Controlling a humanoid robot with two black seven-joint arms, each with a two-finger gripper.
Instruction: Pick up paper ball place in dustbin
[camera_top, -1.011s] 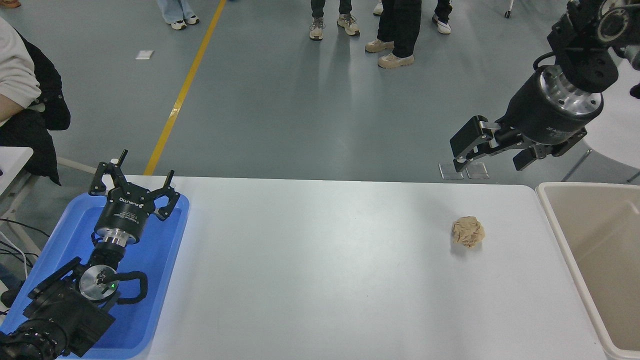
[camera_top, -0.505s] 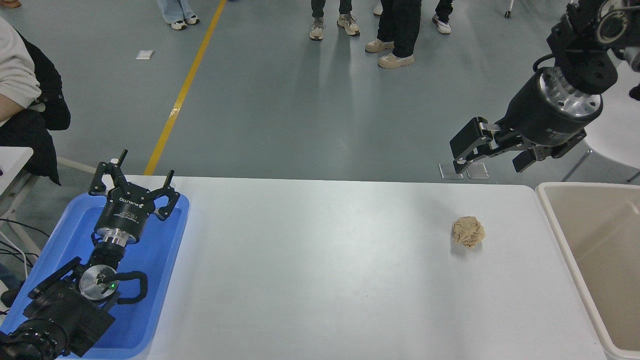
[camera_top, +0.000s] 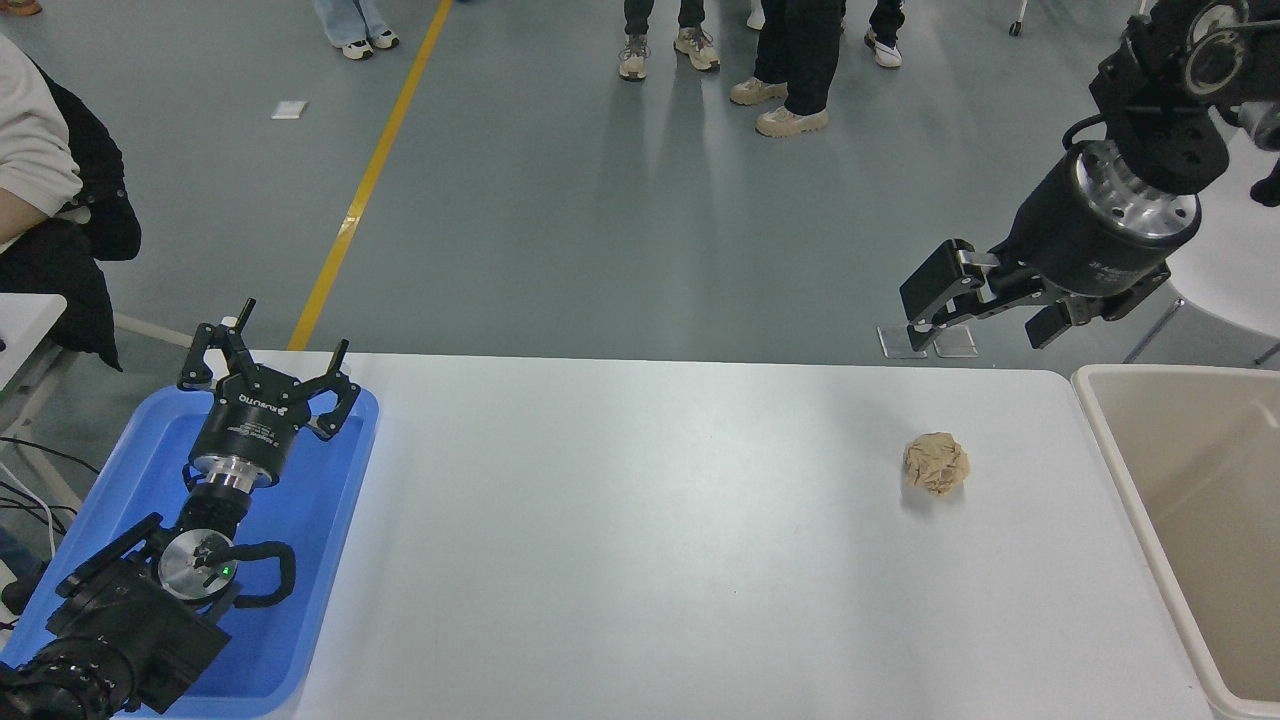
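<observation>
The paper ball (camera_top: 936, 463), a tan wrinkly wad, lies on the white table (camera_top: 640, 540) at its right side, apart from everything. The dustbin (camera_top: 1112, 445), beige with a pale cream rim, stands at the table's right end and looks empty where it shows. My right gripper (camera_top: 988, 306) hangs open and empty in the air beyond the table's far edge, above and behind the ball. My left gripper (camera_top: 272, 352) is parked open over the blue tray at the lower left.
A shallow blue tray (camera_top: 330, 560) sits at the table's left edge under the left arm. Several people's legs (camera_top: 790, 60) stand on the grey floor far behind. A seated person (camera_top: 40, 170) is at the far left.
The right arm has barely moved. The paper ball and the left arm have not moved.
</observation>
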